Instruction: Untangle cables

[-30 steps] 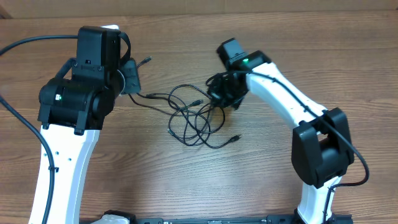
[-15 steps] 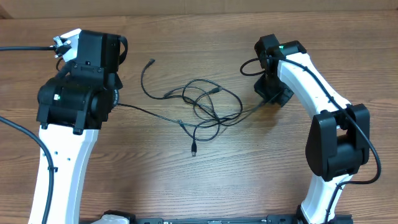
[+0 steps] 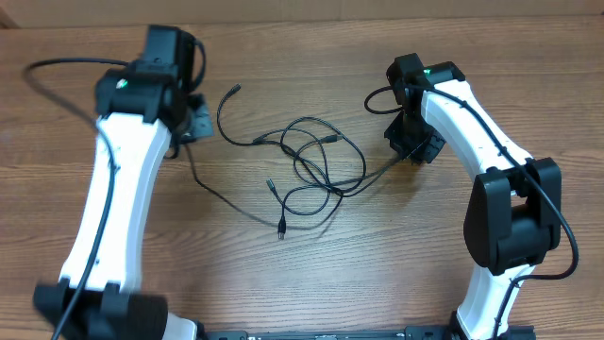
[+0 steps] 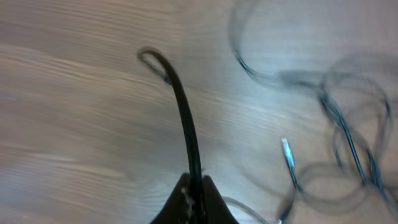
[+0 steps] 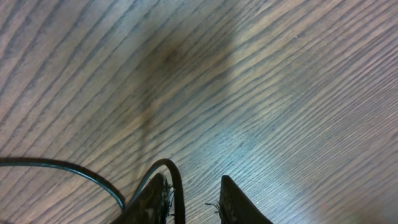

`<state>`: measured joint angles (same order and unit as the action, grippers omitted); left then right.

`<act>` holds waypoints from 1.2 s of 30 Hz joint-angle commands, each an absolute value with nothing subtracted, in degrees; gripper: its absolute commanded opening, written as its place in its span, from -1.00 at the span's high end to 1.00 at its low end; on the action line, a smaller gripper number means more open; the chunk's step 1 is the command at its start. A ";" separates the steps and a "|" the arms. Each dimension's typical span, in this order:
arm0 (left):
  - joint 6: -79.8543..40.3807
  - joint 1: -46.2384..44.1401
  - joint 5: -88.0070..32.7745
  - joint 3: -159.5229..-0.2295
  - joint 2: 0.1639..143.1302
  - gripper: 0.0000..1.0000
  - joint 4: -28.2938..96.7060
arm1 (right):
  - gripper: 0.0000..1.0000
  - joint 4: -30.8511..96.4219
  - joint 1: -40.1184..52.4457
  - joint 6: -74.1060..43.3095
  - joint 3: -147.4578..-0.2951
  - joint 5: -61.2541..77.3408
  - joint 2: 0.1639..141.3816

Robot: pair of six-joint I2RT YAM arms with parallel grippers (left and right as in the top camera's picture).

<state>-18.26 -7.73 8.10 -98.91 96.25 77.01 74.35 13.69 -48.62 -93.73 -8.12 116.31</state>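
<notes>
Overhead: cables [image 3: 311,161] fanned out at the centre of the surface [image 3: 283,283], looser but still crossed.
Change: left arm has stretched toward 11 o'clock, left tool [image 4: 194,182] pressed together on one strand. At 2 o'clock, right tool [image 5: 193,196] has just parted, its strand lying against one finger, probably released. Untangling is judged partway done.

**Brown wooden table under soft overhead light**

A wood-grain table [image 3: 311,283] fills nearly the whole overhead view, its grain running side to side. Beyond the table's far edge lies a paler tan strip [image 3: 396,8]. Close up, a pale sheen [image 5: 249,143] of reflected light crosses the boards, beside a darker patch [image 5: 168,56].
</notes>
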 commanded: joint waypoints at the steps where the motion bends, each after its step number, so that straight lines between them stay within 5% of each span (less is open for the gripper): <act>1: -6.42 -7.60 -9.78 -99.11 102.26 0.91 81.34 | 0.49 73.82 13.85 -47.88 -94.06 -7.84 116.01; 9: 11.25 -12.58 -24.56 -98.24 103.98 0.92 86.50 | 0.46 73.21 13.78 -47.86 -94.06 -6.15 116.01; 14: 18.72 -14.76 -32.73 -92.36 103.98 0.91 80.38 | 0.38 68.07 12.16 -33.98 -94.06 16.69 116.01; 16: 18.96 -14.76 -36.05 -88.90 103.98 0.91 76.51 | 0.02 67.37 12.12 -33.98 -94.06 16.75 116.01; 17: 19.29 -14.92 -38.48 -84.77 103.98 0.92 72.90 | -0.92 66.06 12.12 -33.98 -94.06 16.60 116.01; 18: 19.27 -15.05 -38.72 -82.52 103.98 0.92 71.31 | -1.00 64.69 12.12 -33.43 -94.06 16.64 116.01; 24: 18.15 -14.33 -39.13 -82.48 102.52 0.92 70.15 | -0.97 66.28 10.81 -24.86 -96.73 19.25 112.38; 29: 3.75 -14.70 -22.17 -83.44 98.80 0.92 66.54 | -0.96 77.32 9.52 -23.51 -96.64 19.22 105.67; 32: 2.74 -14.66 -22.96 -84.55 93.49 0.92 66.57 | -0.50 76.79 10.61 -23.51 -89.62 26.33 105.67; 36: 0.62 -14.63 -11.20 -84.64 90.50 0.92 71.48 | -0.35 68.55 15.11 -24.18 -75.79 35.29 105.67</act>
